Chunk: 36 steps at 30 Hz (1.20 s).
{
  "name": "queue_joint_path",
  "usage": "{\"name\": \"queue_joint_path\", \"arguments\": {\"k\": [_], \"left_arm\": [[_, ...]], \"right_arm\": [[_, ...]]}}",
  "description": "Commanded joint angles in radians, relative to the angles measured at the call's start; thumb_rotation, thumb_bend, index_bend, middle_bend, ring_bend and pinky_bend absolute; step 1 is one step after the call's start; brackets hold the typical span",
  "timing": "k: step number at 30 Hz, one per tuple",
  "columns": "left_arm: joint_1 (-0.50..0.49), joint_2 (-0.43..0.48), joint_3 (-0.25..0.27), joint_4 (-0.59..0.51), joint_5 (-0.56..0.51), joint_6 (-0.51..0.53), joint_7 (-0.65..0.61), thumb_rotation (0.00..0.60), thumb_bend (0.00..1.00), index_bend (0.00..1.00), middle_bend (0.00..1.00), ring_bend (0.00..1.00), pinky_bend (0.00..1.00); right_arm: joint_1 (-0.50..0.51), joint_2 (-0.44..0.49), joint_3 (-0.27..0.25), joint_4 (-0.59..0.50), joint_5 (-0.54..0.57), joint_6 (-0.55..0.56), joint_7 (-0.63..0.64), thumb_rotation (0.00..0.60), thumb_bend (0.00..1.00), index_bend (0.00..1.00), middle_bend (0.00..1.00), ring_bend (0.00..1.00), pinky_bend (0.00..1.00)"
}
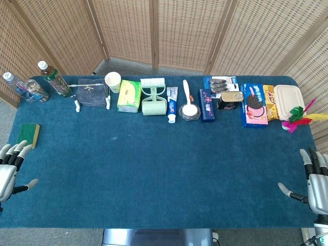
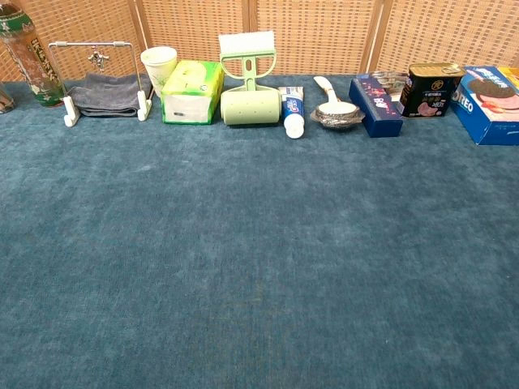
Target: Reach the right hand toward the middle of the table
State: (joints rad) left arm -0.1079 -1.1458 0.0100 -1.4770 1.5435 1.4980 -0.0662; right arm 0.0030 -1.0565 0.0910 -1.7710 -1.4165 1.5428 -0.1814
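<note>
My right hand [image 1: 313,180] hovers at the table's right front edge in the head view, fingers apart and thumb pointing inward, holding nothing. At the left front edge my left hand [image 1: 9,166] mirrors it, open and empty. The blue-carpeted table [image 1: 164,169] stretches between them. Neither hand shows in the chest view, which only takes in the table [image 2: 259,267] and the back row.
A row lines the far edge: bottles [image 1: 54,79], towel rack [image 1: 91,92], paper cup [image 1: 113,81], tissue box [image 1: 129,96], lint roller [image 1: 154,97], toothpaste [image 1: 172,104], spoon in a dish [image 1: 189,108], blue boxes [image 1: 206,105], tin [image 1: 231,100], Oreo box [image 1: 253,105]. Sponge [image 1: 29,134] at left, feather toy [image 1: 300,119] at right.
</note>
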Motion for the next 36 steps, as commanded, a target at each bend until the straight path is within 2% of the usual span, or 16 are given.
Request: {"name": "queue_joint_path", "arguments": {"k": [1, 9, 12, 13, 16, 19, 23, 25, 28, 31, 34, 36], "left_arm": [[0.001, 0.000, -0.001, -0.001, -0.001, -0.002, 0.001, 0.600, 0.11, 0.06, 0.00, 0.00, 0.00], [0.005, 0.002, -0.002, -0.007, 0.005, 0.002, 0.007, 0.600, 0.11, 0.06, 0.00, 0.00, 0.00], [0.005, 0.002, -0.003, -0.008, 0.006, 0.001, 0.008, 0.600, 0.11, 0.06, 0.00, 0.00, 0.00], [0.005, 0.002, -0.003, -0.008, 0.005, -0.001, 0.009, 0.600, 0.11, 0.06, 0.00, 0.00, 0.00], [0.004, 0.004, -0.005, -0.009, 0.001, -0.008, 0.005, 0.600, 0.11, 0.06, 0.00, 0.00, 0.00], [0.006, 0.006, -0.008, -0.011, -0.002, -0.007, 0.002, 0.600, 0.11, 0.06, 0.00, 0.00, 0.00], [0.007, 0.010, -0.011, -0.012, -0.008, -0.010, -0.005, 0.600, 0.11, 0.06, 0.00, 0.00, 0.00], [0.007, 0.012, -0.012, -0.013, -0.009, -0.011, -0.007, 0.600, 0.11, 0.06, 0.00, 0.00, 0.00], [0.008, 0.013, -0.015, -0.014, -0.014, -0.013, -0.007, 0.600, 0.11, 0.06, 0.00, 0.00, 0.00], [0.008, 0.013, -0.016, -0.016, -0.016, -0.017, -0.007, 0.600, 0.11, 0.06, 0.00, 0.00, 0.00], [0.006, 0.013, -0.016, -0.016, -0.017, -0.021, -0.005, 0.600, 0.11, 0.06, 0.00, 0.00, 0.00], [0.005, 0.012, -0.016, -0.016, -0.017, -0.024, -0.003, 0.600, 0.11, 0.06, 0.00, 0.00, 0.00]], "right_arm": [[-0.001, 0.001, 0.000, 0.001, -0.002, 0.002, 0.005, 0.379, 0.00, 0.00, 0.00, 0.00, 0.00], [0.004, 0.001, -0.003, 0.004, -0.008, -0.010, 0.022, 0.380, 0.00, 0.01, 0.00, 0.00, 0.00], [0.018, -0.006, -0.004, 0.021, -0.036, -0.027, 0.099, 0.381, 0.02, 0.12, 0.00, 0.00, 0.00], [0.021, -0.007, -0.005, 0.030, -0.043, -0.032, 0.119, 0.381, 0.05, 0.19, 0.00, 0.00, 0.00], [0.034, -0.017, -0.010, 0.063, -0.056, -0.054, 0.157, 0.381, 0.15, 0.31, 0.00, 0.00, 0.00], [0.056, -0.032, -0.022, 0.080, -0.061, -0.106, 0.207, 0.382, 0.20, 0.37, 0.00, 0.00, 0.00], [0.122, -0.060, -0.052, 0.127, -0.096, -0.242, 0.358, 0.386, 0.23, 0.45, 0.00, 0.00, 0.00], [0.154, -0.069, -0.062, 0.151, -0.117, -0.294, 0.448, 0.416, 0.26, 0.48, 0.00, 0.00, 0.00], [0.204, -0.108, -0.065, 0.212, -0.155, -0.346, 0.580, 0.492, 0.33, 0.52, 0.00, 0.00, 0.00], [0.234, -0.159, -0.060, 0.282, -0.185, -0.347, 0.659, 0.563, 0.41, 0.54, 0.00, 0.00, 0.00], [0.260, -0.201, -0.056, 0.327, -0.215, -0.334, 0.756, 0.581, 0.47, 0.56, 0.00, 0.00, 0.00], [0.274, -0.223, -0.049, 0.349, -0.225, -0.321, 0.777, 0.592, 0.49, 0.57, 0.00, 0.00, 0.00]]}}
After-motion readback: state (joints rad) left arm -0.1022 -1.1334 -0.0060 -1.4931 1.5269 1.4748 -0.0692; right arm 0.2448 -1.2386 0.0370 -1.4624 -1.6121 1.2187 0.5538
